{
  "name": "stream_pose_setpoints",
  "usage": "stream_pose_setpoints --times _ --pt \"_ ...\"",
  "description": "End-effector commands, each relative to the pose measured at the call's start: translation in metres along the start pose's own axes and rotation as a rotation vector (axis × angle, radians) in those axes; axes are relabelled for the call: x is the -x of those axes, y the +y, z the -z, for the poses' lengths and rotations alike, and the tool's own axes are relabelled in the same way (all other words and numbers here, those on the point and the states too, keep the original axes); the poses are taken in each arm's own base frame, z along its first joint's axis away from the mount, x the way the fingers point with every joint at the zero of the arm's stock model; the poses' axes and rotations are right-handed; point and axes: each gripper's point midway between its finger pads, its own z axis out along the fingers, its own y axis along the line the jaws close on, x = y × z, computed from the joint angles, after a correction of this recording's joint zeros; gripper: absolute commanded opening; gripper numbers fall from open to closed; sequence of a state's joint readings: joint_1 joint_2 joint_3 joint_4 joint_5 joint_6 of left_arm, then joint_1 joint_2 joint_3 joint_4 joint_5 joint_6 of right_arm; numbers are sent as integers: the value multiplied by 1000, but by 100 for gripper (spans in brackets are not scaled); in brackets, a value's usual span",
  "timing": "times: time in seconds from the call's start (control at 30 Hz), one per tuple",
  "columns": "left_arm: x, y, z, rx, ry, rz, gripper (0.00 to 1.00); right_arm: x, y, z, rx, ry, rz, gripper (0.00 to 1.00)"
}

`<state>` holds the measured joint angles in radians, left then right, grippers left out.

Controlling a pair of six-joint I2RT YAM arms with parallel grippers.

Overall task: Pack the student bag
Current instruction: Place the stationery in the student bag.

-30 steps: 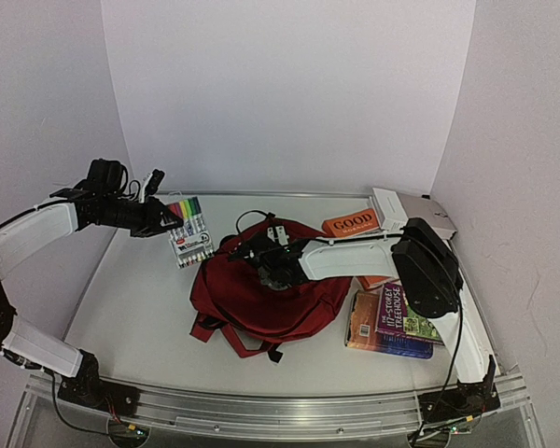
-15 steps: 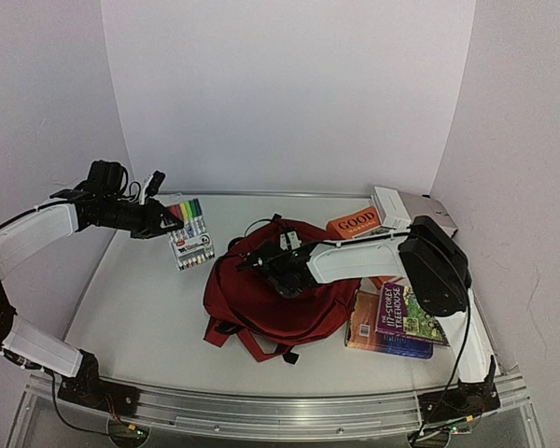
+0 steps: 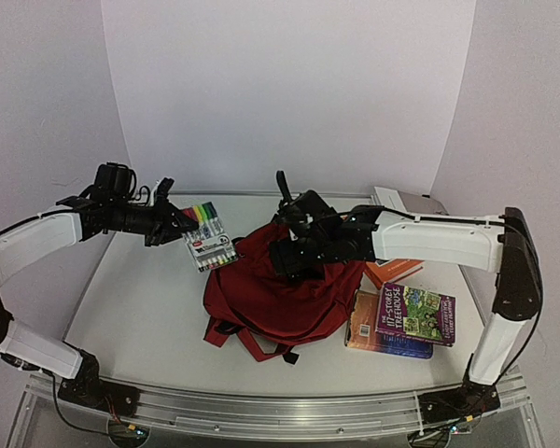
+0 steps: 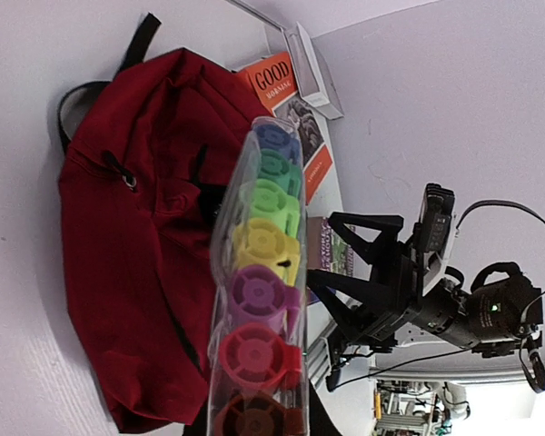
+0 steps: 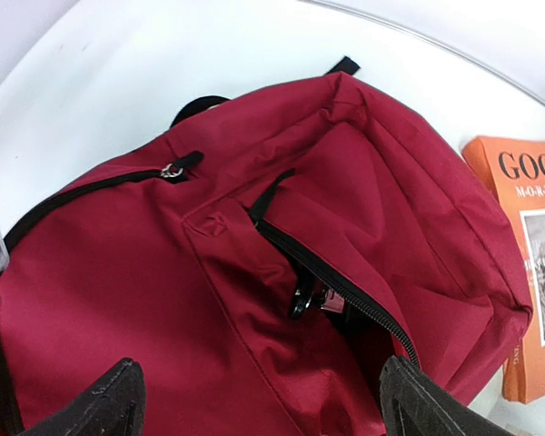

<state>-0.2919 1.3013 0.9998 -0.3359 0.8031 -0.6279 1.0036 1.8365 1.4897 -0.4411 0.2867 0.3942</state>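
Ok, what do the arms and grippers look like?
The left arm and right arm have white shell links with black joints. The left gripper and right gripper are black, with a thin black cable strung along each arm.

1. The right gripper (image 5: 263, 386) has lifted off the student bag (image 3: 271, 299) and now hangs above its top, jaws spread wider, nothing between them.
2. The right arm's elbow has swung out to the right; its forearm now covers most of the orange book (image 3: 397, 271) in the top view.
3. The student bag has shifted to the right.
4. The left gripper (image 3: 175, 224) has carried the marker pack (image 3: 210, 240) closer to the bag's upper left edge.
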Motion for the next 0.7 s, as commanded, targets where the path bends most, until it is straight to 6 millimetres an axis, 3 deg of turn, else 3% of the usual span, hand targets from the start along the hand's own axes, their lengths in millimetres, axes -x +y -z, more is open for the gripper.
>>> stream_pose_setpoints --times 0.0,0.2,0.5,0.57,0.67 --pt "-13 -44 -17 -87 17 50 0 -6 -10 -7 -4 22 89 88" --pt "-31 -39 -45 -87 84 168 0 -4 -54 -40 -104 50 127 84" --pt "-59 -35 -93 -62 202 234 0 -13 -43 -68 -56 100 248 79" --pt "-64 -32 -102 -59 223 249 0 -11 -44 -72 -63 92 249 72" --pt "-72 -22 -116 -53 264 278 0 -5 -35 -72 -23 75 213 40"
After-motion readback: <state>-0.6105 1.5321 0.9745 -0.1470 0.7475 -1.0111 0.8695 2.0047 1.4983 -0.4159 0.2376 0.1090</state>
